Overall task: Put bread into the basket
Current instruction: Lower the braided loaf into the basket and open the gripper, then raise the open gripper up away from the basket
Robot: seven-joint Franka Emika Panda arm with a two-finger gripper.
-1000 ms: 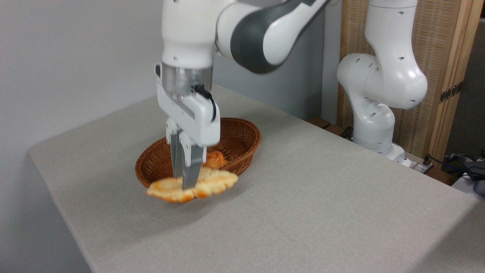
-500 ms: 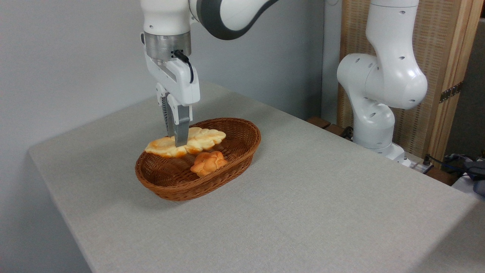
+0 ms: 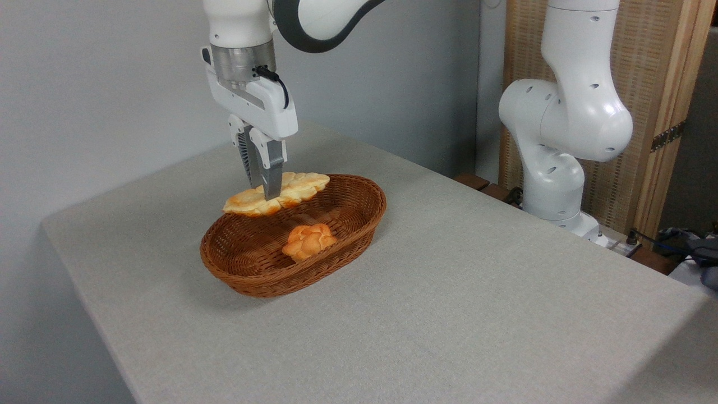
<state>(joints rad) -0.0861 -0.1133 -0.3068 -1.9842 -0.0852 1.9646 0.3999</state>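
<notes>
Nearest us, below and ahead of the gripper [image 3: 267,193], the small knotted bun [image 3: 308,241] is sitting in the basket [image 3: 336,264]. Above it the bread [image 3: 300,186] is hanging, fingers clamped across its middle, drifting back over the far rim since half a second ago. Release looks close, though it is sitting rather far back.

The arm reaches down, gripper [image 3: 268,191] pointing downward with fingers nearly closed.
</notes>
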